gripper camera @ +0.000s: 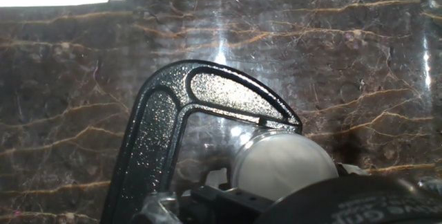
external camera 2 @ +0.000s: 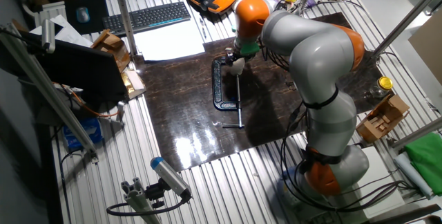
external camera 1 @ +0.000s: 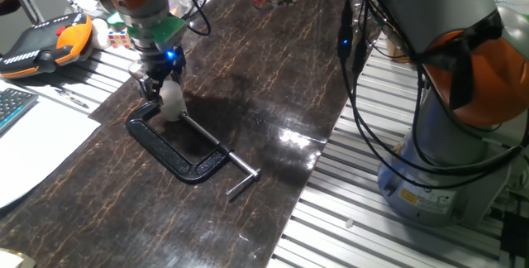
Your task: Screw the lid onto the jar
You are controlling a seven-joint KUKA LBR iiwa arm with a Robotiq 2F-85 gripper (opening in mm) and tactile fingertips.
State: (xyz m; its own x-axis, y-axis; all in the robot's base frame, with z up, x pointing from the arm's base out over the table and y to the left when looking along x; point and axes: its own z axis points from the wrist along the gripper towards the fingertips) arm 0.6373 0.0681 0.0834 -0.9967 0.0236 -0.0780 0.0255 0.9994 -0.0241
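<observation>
— So, what does this step need from you?

— I judge I am at the seating or turning stage. My gripper hangs low over the jar, which stands on the dark surface near the middle of its far edge, inside the mouth of the black C-clamp. To do it well I should keep my axis straight above the jar, press down only lightly and turn evenly, so the thread catches square and not crossed. The jar is small and light, so I think it could spin along with me or tip if I push sideways. The clamp frame just beside it may help to stop it sliding, though I cannot tell whether the two touch.

— And the gripper itself: what does it hold?

— My fingers stand wide apart around something pale at the top of the jar. In the hand view a round whitish lid shows just under my fingers, beside the curved clamp arm. Whether I am clamped on the lid, or merely near it, I cannot tell; my own body hides the fingertips.
</observation>
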